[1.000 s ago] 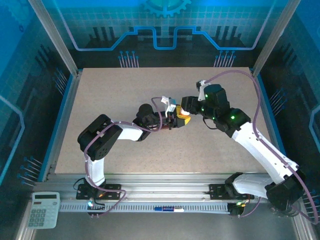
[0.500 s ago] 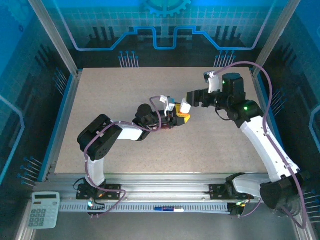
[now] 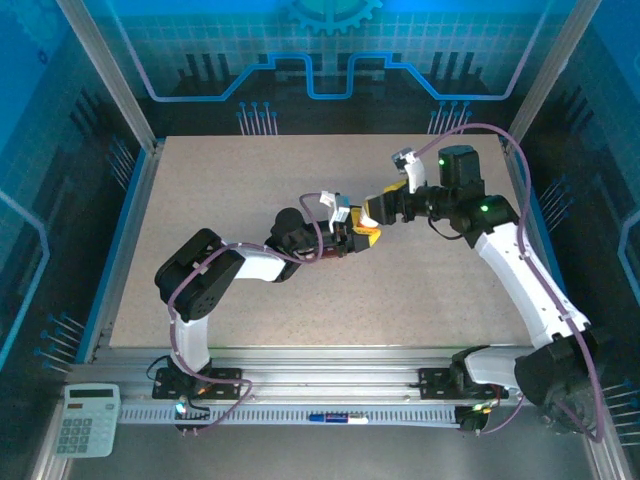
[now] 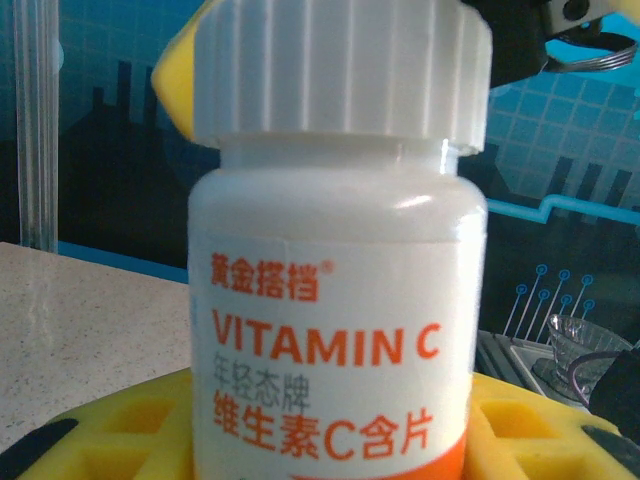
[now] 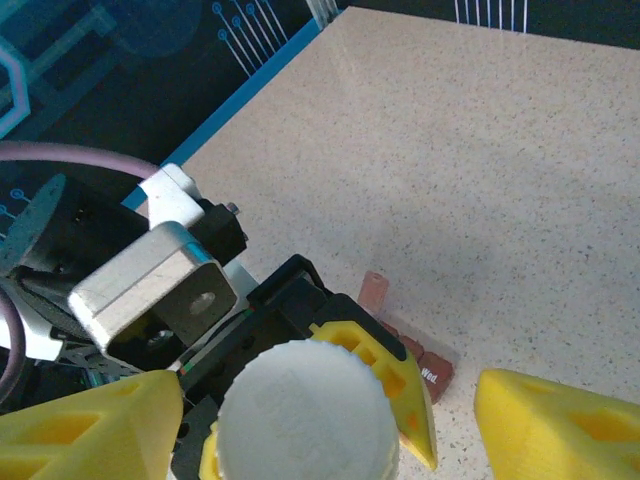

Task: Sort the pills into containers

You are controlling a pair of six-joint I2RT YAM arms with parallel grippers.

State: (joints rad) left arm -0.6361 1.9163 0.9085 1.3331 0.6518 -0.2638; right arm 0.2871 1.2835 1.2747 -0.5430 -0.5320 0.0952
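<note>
A white Vitamin C bottle (image 4: 335, 300) with a ribbed white cap (image 5: 305, 415) stands upright between the yellow fingers of my left gripper (image 4: 330, 440), which is shut on its body. My right gripper (image 5: 325, 430) hangs over the cap, open; its yellow fingers (image 5: 560, 420) straddle the cap with gaps on both sides. In the top view the two grippers meet at mid-table, left (image 3: 352, 238) and right (image 3: 380, 208). The containers, a reddish-brown strip (image 5: 425, 365) marked "Wed.", lie on the table beneath the left gripper, partly hidden, with one pinkish flap (image 5: 372, 292) raised. The pills are out of view.
The speckled beige table (image 3: 200, 190) has blue rails along its left and right sides. A calculator (image 3: 87, 420) rests off the table at the near left. Purple cables loop over both arms.
My right gripper opened off the cap, drew back to the right, then came back over the bottle with its jaws wide. The left gripper and bottle stayed put.
</note>
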